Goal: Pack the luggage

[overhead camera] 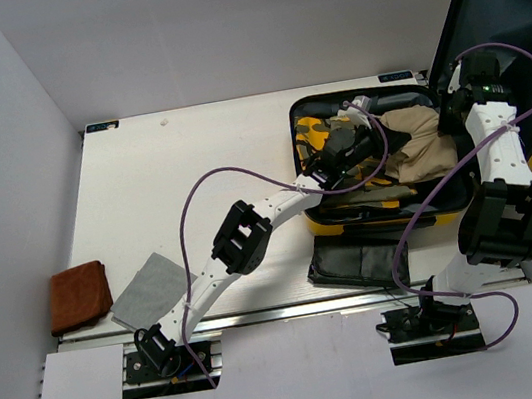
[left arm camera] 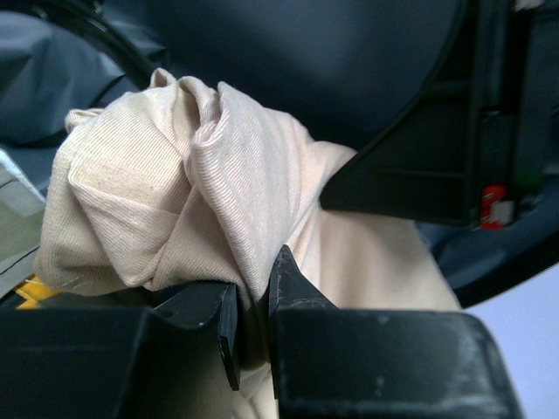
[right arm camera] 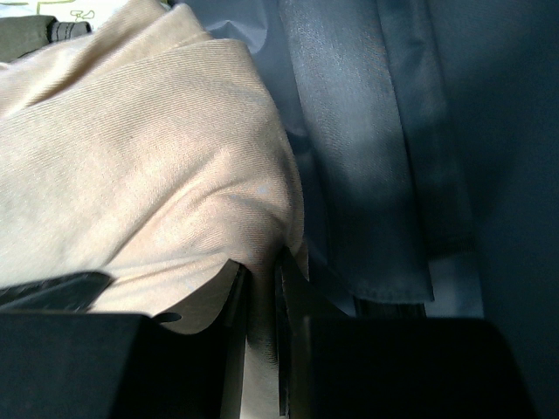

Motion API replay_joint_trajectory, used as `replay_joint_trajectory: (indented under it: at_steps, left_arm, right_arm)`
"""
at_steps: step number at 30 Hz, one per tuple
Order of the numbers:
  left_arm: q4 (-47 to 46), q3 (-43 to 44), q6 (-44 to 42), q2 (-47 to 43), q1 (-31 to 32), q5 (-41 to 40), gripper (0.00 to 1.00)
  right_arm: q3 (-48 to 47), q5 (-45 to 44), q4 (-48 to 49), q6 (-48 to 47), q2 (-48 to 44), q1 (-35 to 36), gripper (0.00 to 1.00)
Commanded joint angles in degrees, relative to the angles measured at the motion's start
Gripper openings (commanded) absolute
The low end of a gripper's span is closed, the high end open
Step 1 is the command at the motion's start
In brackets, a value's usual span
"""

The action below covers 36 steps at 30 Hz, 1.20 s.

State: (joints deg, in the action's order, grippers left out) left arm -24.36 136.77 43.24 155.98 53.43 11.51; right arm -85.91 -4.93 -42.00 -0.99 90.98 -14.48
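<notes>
The yellow luggage [overhead camera: 387,221] lies open at the right of the table, its lid [overhead camera: 509,9] standing up and showing dark grey lining. A crumpled beige cloth [overhead camera: 421,144] rests inside the shell. My left gripper [overhead camera: 387,143] reaches in from the left and is shut on a fold of the beige cloth [left arm camera: 175,192]; the jaws [left arm camera: 253,301] pinch the fabric. My right gripper [overhead camera: 453,125] comes in from the right by the lid hinge and is shut on the edge of the same cloth [right arm camera: 131,157], with fabric between its jaws [right arm camera: 260,292].
Yellow and black items [overhead camera: 317,136] fill the left part of the shell. A flat black pouch [overhead camera: 362,263] lies in front of the luggage. A grey cloth [overhead camera: 151,291] and a brown cloth [overhead camera: 79,295] lie at the table's near left. Grey lining straps [right arm camera: 367,157] hang beside the right gripper.
</notes>
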Motion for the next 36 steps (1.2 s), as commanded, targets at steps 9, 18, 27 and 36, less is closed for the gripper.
replay_joint_trajectory:
  at_steps: [9, 18, 27, 36]
  left_arm:
    - [-9.4, 2.2, 1.4, -1.6, -1.6, -1.8, 0.03]
    - [-8.4, -0.4, -1.7, -9.3, -0.4, 4.4, 0.0]
    - [-5.7, -3.3, -1.8, -6.7, 0.6, 1.2, 0.0]
    - [-0.7, -1.2, -8.4, -6.4, -0.1, -4.8, 0.0]
  right_arm:
    - [-10.6, -6.4, 1.0, -7.3, 1.1, -4.3, 0.0]
    - [-11.2, -4.7, -0.2, -10.4, -8.5, -4.5, 0.0]
    - [-8.6, -9.5, -0.1, -10.9, -5.7, -5.1, 0.0]
    - [-8.6, -5.5, 1.3, -10.7, -1.1, -5.4, 0.0]
